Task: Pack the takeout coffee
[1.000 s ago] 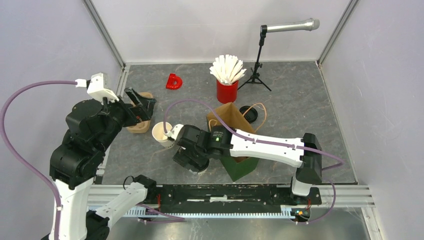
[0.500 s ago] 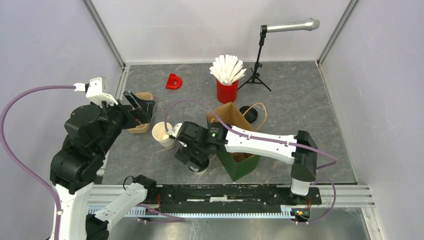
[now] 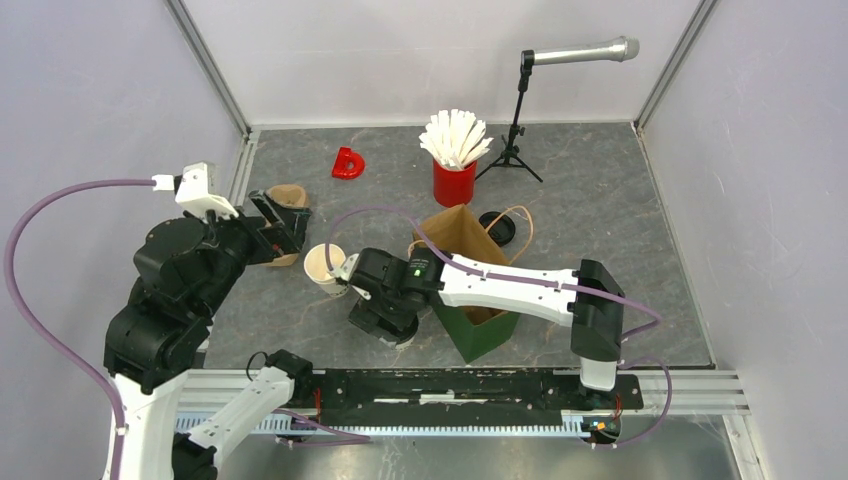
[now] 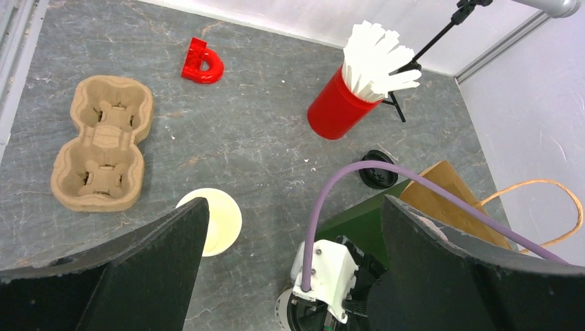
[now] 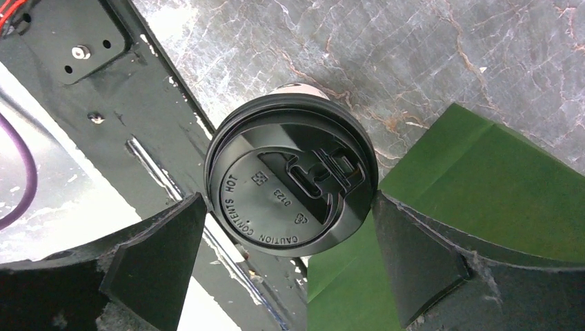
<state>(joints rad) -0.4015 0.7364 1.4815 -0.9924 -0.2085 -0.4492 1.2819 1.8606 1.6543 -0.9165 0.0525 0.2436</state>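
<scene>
Cup with black lid (image 5: 292, 184) is bracketed by right gripper (image 5: 288, 201) fingers, clamping undeterminable; open cup (image 4: 210, 221) is seen beneath spread left gripper (image 4: 293, 207).

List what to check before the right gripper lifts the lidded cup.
1. Straddle: right gripper has a finger on either side of the lidded cup: ok.
2. Grip tight on it: cannot tell.
3. Destination: bag upright, mouth open: ok.
4. Second drink: open cup has no lid on; loose lid lies beside the bag: not ok.
5. Other arm: left gripper open, holding nothing: ok.
</scene>
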